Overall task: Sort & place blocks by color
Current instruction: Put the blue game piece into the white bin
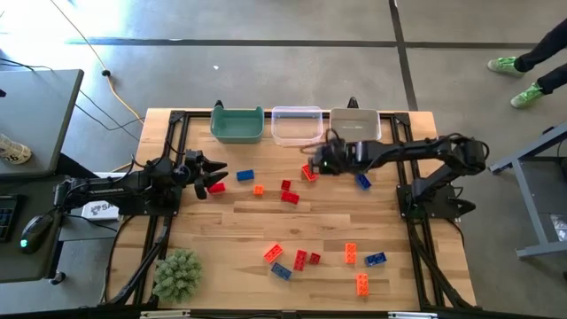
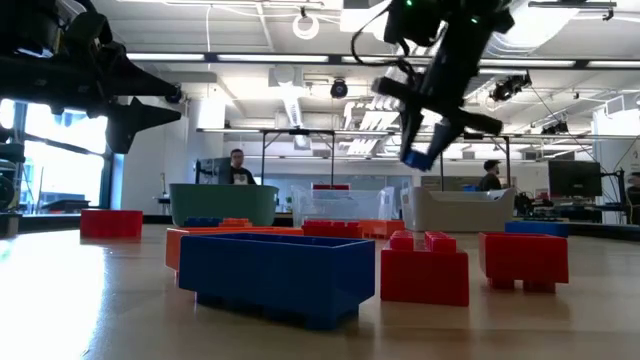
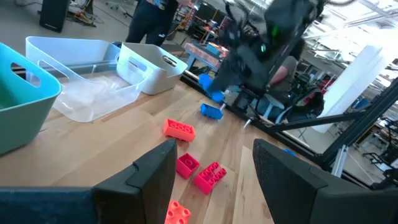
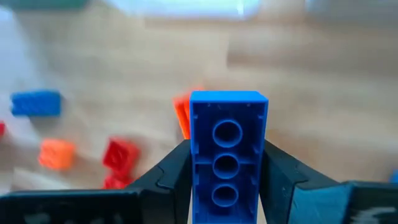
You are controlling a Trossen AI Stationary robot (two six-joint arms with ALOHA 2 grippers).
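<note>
Red, orange and blue blocks lie scattered on the wooden table point(image 1: 221, 230), one group at mid table point(image 1: 285, 184) and another near the front point(image 1: 351, 252). My right gripper point(image 1: 317, 165) hangs above the table in front of the clear bin point(image 1: 297, 124), shut on a blue block point(image 4: 227, 143). That block also shows in the low view point(image 2: 418, 158). Another blue block point(image 1: 363, 181) lies flat just to its right. My left gripper point(image 1: 211, 177) waits open at the left, beside a red block point(image 1: 216, 187). My right gripper pinches the blue block's two long sides point(image 4: 196, 171) between its two fingers point(image 4: 171, 171), at the end nearer the wrist. The fingers slant down from the table's right and lie along the block. It is lifted clear, and its hollow underside faces the wrist camera.
A green bin point(image 1: 236, 124), the clear bin and a grey bin point(image 1: 355, 122) stand in a row at the far edge. A fuzzy green ball point(image 1: 177, 273) sits at the near left corner. An orange block point(image 1: 308, 173) lies below my right gripper. People stand beyond the table.
</note>
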